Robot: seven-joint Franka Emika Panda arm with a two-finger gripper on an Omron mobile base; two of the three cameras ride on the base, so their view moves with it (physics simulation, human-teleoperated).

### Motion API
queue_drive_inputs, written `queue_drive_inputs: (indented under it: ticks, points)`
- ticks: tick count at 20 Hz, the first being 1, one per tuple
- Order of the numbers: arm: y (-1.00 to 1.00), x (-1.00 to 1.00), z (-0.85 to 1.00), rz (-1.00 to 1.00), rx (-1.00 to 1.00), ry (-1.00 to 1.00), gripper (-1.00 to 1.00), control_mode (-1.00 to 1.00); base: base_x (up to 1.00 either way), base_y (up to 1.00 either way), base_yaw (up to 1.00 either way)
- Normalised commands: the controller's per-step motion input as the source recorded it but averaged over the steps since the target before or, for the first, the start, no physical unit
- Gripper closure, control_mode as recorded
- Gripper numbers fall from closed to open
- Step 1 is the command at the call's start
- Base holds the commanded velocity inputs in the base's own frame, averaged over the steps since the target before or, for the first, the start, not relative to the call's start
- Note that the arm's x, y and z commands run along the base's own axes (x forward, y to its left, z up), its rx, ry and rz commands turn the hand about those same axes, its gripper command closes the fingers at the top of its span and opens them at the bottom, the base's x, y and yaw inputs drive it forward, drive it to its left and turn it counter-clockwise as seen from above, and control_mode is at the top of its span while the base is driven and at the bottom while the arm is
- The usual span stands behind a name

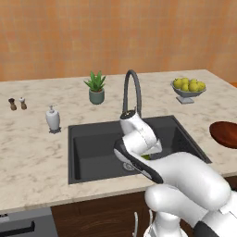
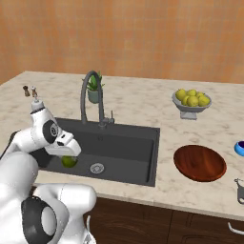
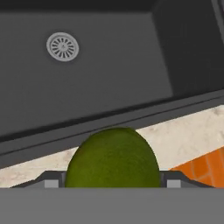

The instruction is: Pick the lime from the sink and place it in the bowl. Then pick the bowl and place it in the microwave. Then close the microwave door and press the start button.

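Observation:
The green lime [image 3: 113,159] sits between my two fingertips, and the gripper [image 3: 113,183] is shut on it. It hangs over the dark grey sink [image 3: 109,83], near the basin's front wall, with the drain [image 3: 62,46] well below. From the right, the lime [image 2: 69,162] shows just under the gripper [image 2: 68,153], above the sink [image 2: 128,143]. A sliver of the lime [image 1: 146,157] shows in the left base view. The reddish-brown bowl [image 2: 199,163] lies on the counter to the right of the sink, and the bowl [image 1: 227,134] is cut off by the frame edge. The microwave is out of view.
The arched faucet [image 1: 132,90] stands behind the sink, with a potted plant [image 1: 96,88] beside it. A pale footed bowl of lemons [image 2: 191,102] sits at the back right. A soap dispenser [image 1: 53,119] and two shakers [image 1: 17,103] stand to the left. A blue object [image 2: 239,148] is at the right edge.

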Motion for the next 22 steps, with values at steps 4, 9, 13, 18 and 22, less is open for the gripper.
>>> queue_drive_inputs:
  ticks: [4,9,13,18,22]
  points:
    - [-0.98,-0.44,0.48,0.00,0.07,0.00,1.00,-1.00,0.00,0.00,0.00]
    - [-1.00,-0.43,0.45,0.00,0.12,-0.09,1.00,-1.00,0.00,0.00,0.00]
    - [-1.00,-0.04,0.54,0.00,0.12,-0.05,1.00,-1.00,0.00,0.00,0.00]
    - [-1.00,0.00,0.55,0.00,0.06,0.00,1.00,-1.00,0.00,0.00,0.00]
    - [-1.00,0.02,0.62,-0.03,0.06,0.00,1.00,-1.00,0.00,0.00,0.00]
